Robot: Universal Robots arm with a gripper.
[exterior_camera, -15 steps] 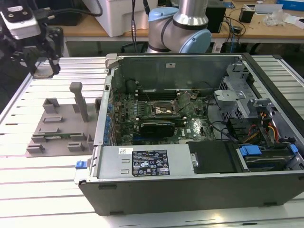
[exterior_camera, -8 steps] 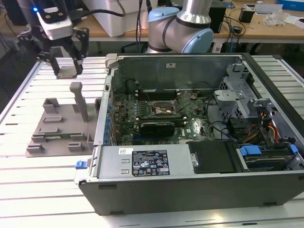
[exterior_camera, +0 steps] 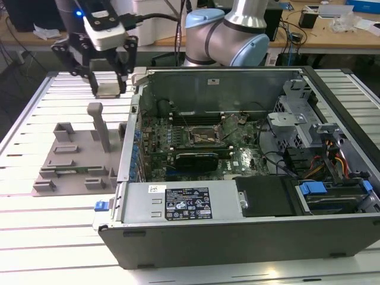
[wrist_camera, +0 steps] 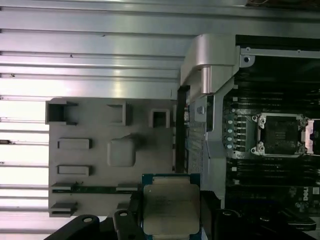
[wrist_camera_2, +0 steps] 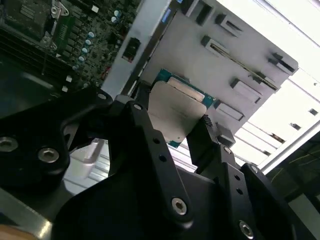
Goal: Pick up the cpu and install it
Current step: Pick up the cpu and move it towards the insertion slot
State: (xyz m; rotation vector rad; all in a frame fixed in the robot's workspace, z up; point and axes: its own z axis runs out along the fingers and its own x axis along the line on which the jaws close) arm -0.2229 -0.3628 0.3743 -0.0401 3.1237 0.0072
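Two gripper (exterior_camera: 109, 88) fingers (wrist_camera_2: 202, 142) are clamping the cpu (wrist_camera: 170, 207) by its edges above the tray (exterior_camera: 44, 187), so level, steady carrying is looking wisest.

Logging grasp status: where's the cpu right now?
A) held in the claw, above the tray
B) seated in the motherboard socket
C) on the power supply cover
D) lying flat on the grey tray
A: the cpu is clamped between the fingers of the claw, held over the grey tray and outside the computer case.
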